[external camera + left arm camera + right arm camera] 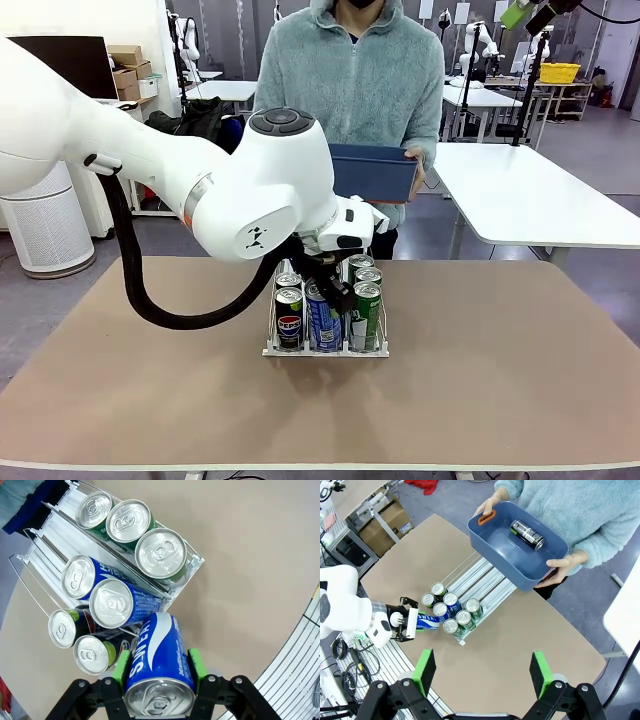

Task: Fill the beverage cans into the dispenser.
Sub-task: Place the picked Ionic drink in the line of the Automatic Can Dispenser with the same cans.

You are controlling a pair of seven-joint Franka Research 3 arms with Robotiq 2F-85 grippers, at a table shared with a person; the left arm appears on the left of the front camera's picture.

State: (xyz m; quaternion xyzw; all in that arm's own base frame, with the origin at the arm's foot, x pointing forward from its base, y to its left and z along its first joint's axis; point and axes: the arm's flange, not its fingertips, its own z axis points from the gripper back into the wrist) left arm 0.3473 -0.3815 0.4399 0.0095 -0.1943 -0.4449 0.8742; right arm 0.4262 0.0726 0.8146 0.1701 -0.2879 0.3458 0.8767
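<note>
Cans stand in the rack on the table: three green ones in one lane, two blue ones in the middle lane, and two black ones in the third. The left pincer is pinching another blue can by its sides. It is tilted, right at the front end of the rack. The right pincer is spread wide, high over the table. A person's hands hold a dark blue bin with one black can lying in it.
</note>
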